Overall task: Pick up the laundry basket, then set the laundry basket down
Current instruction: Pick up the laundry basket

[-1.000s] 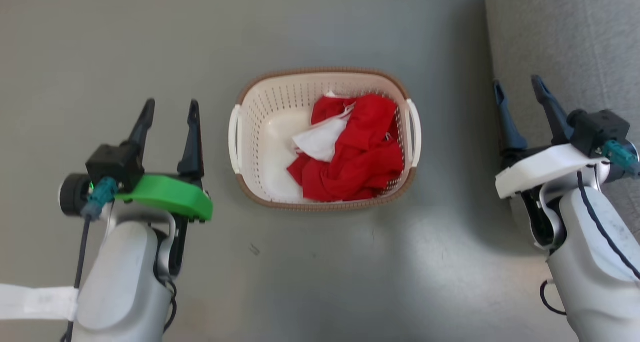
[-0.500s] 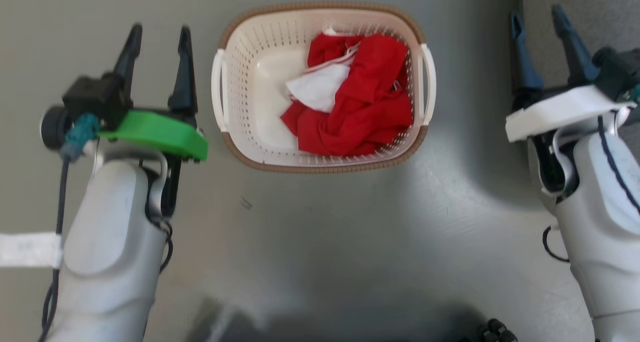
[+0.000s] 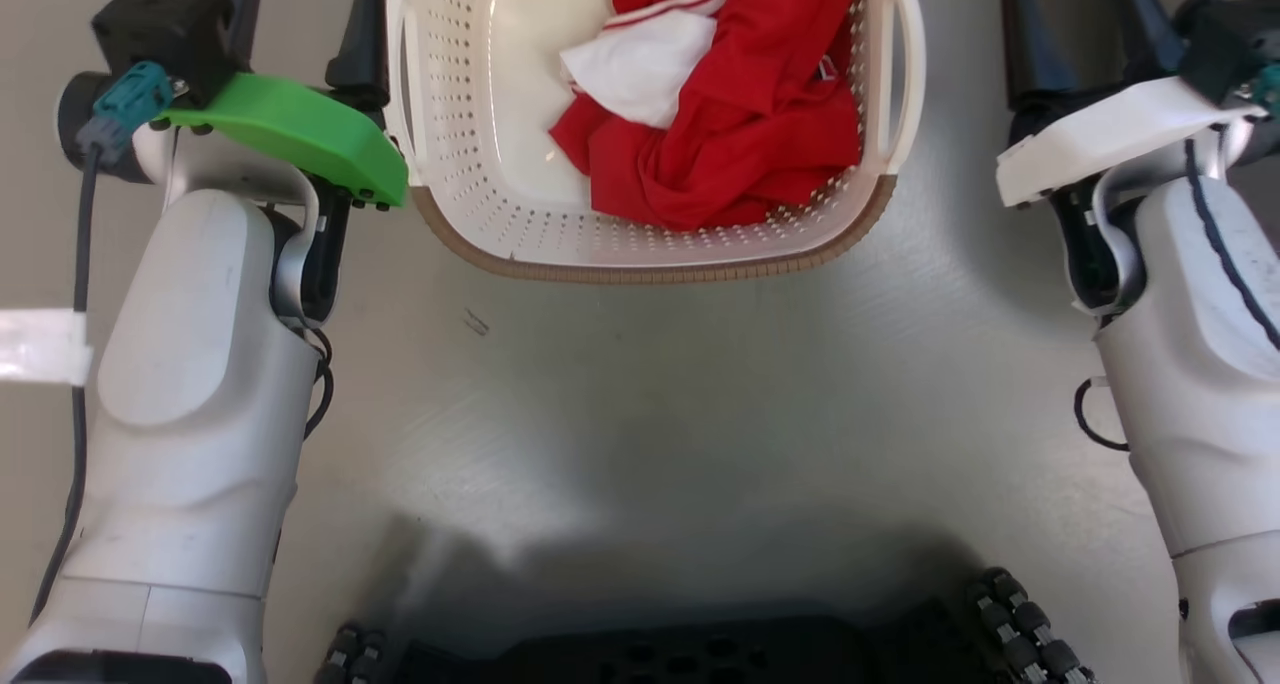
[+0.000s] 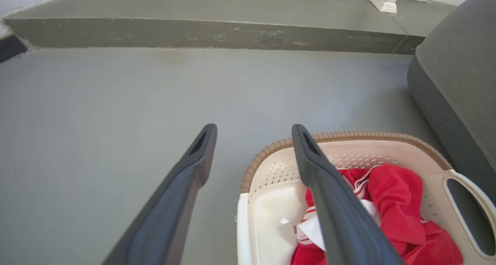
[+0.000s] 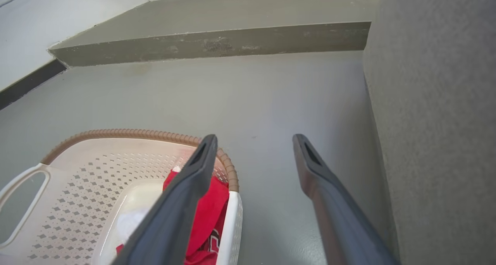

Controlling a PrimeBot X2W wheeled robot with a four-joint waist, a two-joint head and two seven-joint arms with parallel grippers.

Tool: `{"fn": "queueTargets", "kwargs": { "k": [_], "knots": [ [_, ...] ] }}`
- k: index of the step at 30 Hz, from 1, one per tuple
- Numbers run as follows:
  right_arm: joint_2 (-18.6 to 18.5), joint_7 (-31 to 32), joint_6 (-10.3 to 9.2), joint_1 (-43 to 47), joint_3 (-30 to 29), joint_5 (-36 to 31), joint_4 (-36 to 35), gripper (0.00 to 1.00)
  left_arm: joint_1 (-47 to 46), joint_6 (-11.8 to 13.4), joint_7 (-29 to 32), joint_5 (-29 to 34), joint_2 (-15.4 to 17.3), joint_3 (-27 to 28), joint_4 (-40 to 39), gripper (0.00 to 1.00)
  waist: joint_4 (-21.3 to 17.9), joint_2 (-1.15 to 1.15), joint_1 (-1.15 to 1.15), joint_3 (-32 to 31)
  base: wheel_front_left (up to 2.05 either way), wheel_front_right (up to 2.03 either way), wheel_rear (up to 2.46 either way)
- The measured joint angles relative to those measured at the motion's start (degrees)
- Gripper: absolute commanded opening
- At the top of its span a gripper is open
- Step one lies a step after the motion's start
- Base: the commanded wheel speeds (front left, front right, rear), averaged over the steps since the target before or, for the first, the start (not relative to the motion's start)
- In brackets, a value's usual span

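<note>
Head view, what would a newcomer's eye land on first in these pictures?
First, the bright red clothing, with a white cloth among it, heaped in the laundry basket at the top middle of the head view, on the grey floor. Next, the vivid green cover on the left arm's wrist, just left of the basket. The left gripper and right gripper are open, one at each side of the basket.

Grey floor point(image 4: 116, 94), grey sofa point(image 5: 438, 121)
</note>
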Motion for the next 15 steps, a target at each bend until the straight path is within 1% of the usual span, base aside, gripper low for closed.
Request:
{"fn": "queueTargets", "kwargs": {
  "k": [2,4,10,15],
  "knots": [
    [0.37,0.0,0.03,-0.42,0.63,-0.04,1.65,1.0,-0.71,-0.45,0.52,-0.25,-0.04,-0.35,2.12,1.0,0.04,0.0,0.0,1.19,0.0,0.0,0.0],
    [0.81,0.0,0.53,-1.11,2.0,-0.1,4.11,1.0,-1.41,-0.67,1.08,-0.53,-0.05,-0.62,4.95,1.0,0.04,0.0,0.0,2.63,0.0,0.0,0.0],
    [2.54,0.01,1.02,-2.52,4.38,-0.32,8.48,1.0,-2.43,-1.29,2.59,-1.21,-0.1,-1.07,9.98,1.0,-0.44,0.0,0.0,4.63,0.0,0.0,0.0],
    [2.75,0.01,1.51,-3.14,5.69,-0.34,12.02,1.0,-3.11,-1.87,3.89,-1.6,-0.12,-2.19,14.14,1.0,-1.17,0.0,0.0,5.83,0.0,0.0,0.0]
  ]
}}
